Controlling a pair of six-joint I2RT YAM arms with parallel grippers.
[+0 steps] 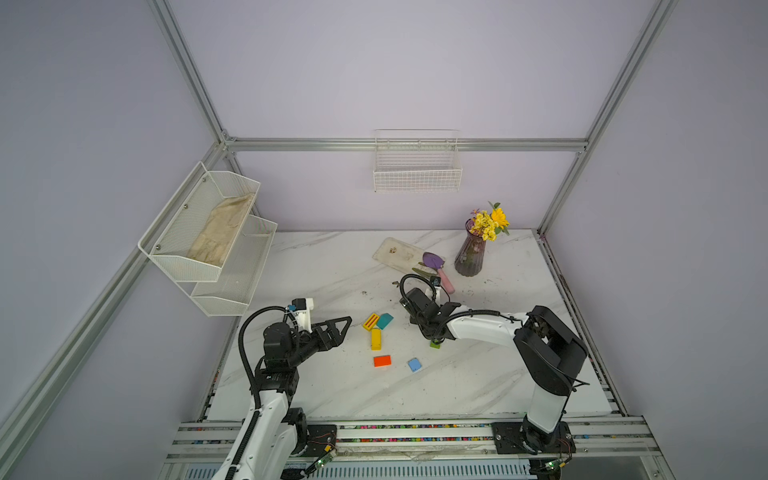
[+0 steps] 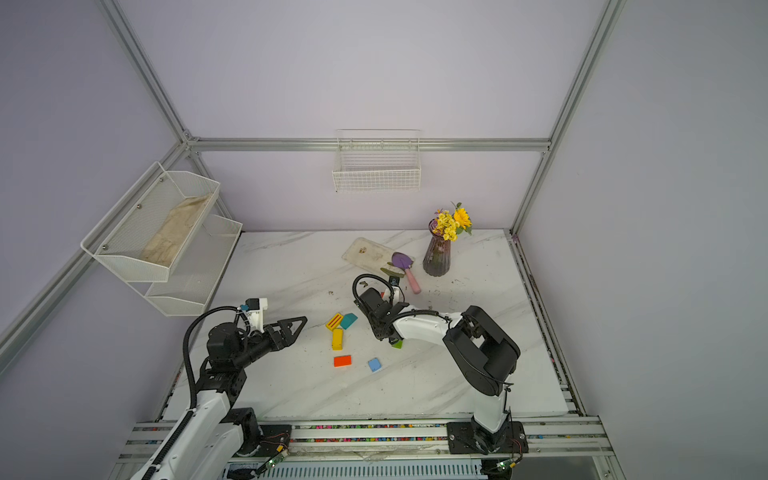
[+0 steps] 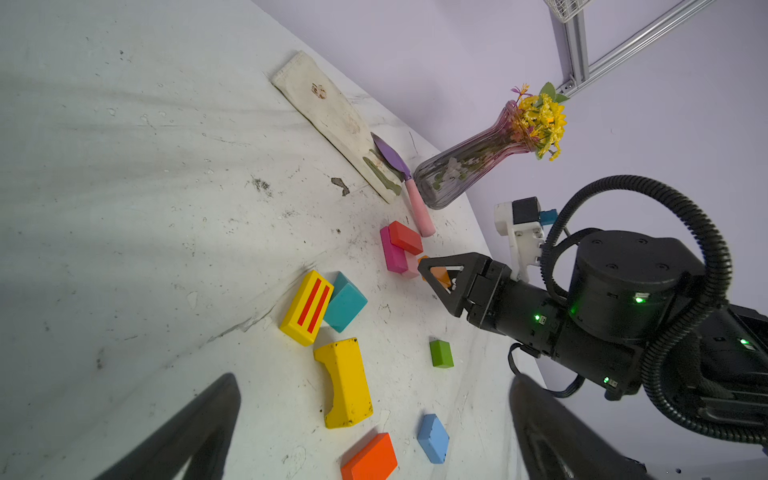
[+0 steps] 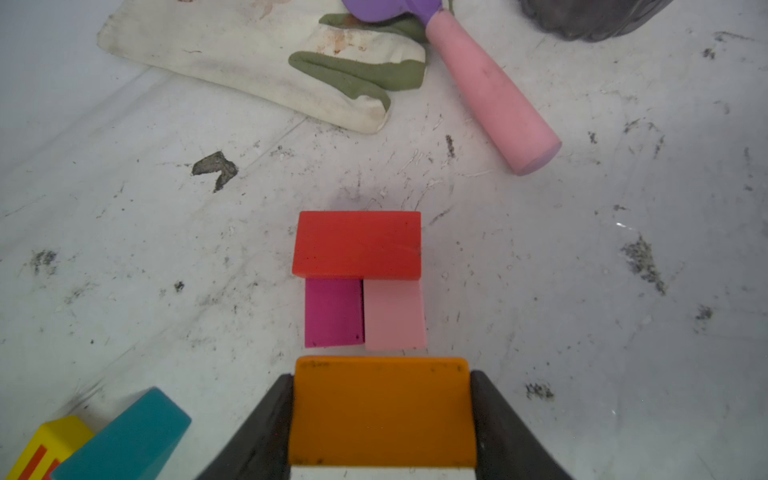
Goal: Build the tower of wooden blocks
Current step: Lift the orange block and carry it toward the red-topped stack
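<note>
L gripper (image 1: 343, 325) hovers over the left part of the table (image 1: 332, 386). Its fingers are spread as wide as they go, w/ nothing btwn them, and the tips aim toward the table's middle.

Next, in both top views, comes a cluster. The striped yellow block (image 1: 370, 321) touches the teal block (image 1: 385, 321), and the yellow arch block (image 1: 375, 338) lies flat just in front of them. Nearer the front edge, apart from each other, sit the orange-red block (image 1: 382, 360) and then the blue block (image 1: 414, 365). The green block (image 1: 435, 344) sits further right, just by the R arm's wrist.

R gripper (image 4: 382, 378) is part-closed, w/ its fingers clamped on both sides of the orange block (image 4: 382, 419). Right ahead of it in the R wrist view is the tower (image 3: 395, 253), only begun. The magenta block (image 4: 332, 311) and pink block (image 4: 395, 316) sit side by side, touching, w/ the red block (image 4: 357, 245) across their far ends. Can't tell if orange touches the stack.

Further back and left is a dirty glove (image 1: 399, 251), w/ the blade of the trowel (image 1: 438, 270) lying on it. Then comes the vase (image 1: 469, 257) w/ yellow flowers.
</note>
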